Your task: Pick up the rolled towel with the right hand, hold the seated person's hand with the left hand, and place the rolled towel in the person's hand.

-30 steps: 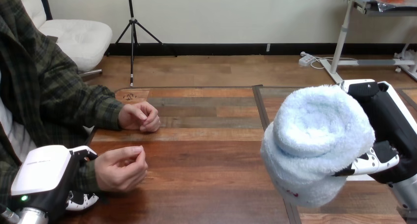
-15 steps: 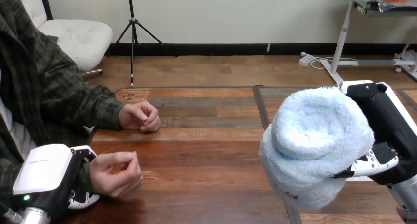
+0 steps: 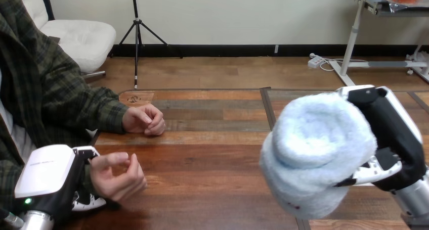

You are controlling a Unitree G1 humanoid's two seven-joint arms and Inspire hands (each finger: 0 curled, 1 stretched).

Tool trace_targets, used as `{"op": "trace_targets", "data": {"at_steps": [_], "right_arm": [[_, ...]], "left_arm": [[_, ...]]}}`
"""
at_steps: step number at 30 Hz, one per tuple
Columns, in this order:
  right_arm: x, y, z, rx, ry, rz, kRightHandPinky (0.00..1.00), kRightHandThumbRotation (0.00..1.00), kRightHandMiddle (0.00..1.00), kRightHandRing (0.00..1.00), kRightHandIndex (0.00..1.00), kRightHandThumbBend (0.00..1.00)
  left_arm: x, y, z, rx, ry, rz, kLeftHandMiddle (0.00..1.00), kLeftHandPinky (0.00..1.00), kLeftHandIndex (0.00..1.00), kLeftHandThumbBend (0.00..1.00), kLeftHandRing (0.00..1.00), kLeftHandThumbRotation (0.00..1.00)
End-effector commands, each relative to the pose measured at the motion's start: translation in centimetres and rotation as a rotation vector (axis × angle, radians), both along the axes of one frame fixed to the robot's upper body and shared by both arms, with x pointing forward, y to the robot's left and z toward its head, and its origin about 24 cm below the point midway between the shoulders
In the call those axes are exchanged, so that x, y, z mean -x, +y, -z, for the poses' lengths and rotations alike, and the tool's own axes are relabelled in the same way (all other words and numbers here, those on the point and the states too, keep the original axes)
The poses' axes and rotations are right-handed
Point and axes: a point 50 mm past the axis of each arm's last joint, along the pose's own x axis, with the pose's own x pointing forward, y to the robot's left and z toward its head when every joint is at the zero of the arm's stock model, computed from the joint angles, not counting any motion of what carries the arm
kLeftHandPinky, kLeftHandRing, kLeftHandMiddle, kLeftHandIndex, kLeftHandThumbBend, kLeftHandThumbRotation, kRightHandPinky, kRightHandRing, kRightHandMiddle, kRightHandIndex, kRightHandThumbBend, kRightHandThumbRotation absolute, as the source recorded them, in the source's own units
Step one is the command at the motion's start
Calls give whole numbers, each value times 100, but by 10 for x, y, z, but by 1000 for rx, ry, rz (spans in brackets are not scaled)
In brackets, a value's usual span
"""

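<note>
Above the wooden table [image 3: 212, 154], rolled towel [image 3: 313, 154] in right hand [image 3: 392, 139]

bare table [image 3: 212, 164] betw rolled towel [image 3: 313, 154] & person's near hand [image 3: 117, 175]; person's far hand [image 3: 144, 120] sits behind.

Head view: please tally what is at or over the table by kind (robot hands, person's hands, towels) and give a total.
Robot hands: 2, the left robot hand and the right robot hand.
Person's hands: 2, the person's nearer hand and the person's farther hand.
Towels: 1, the light blue rolled towel.
Total: 5.
</note>
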Motion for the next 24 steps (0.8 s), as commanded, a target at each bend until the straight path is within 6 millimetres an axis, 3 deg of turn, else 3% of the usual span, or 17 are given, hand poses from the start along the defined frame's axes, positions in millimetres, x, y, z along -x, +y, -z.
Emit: {"op": "trace_targets", "data": {"at_steps": [1, 24], "right_arm": [[-13, 11, -17, -14, -86, -20, 16, 3, 27, 22, 26, 74], [-30, 30, -15, -58, -32, -85, 18, 0, 28, 24, 28, 73]], "left_arm": [[-12, -21, -14, 44, -81, 77, 47, 40, 50, 90, 44, 0], [-9, -40, -31, 124, -167, 125, 43, 37, 46, 87, 39, 0]]}}
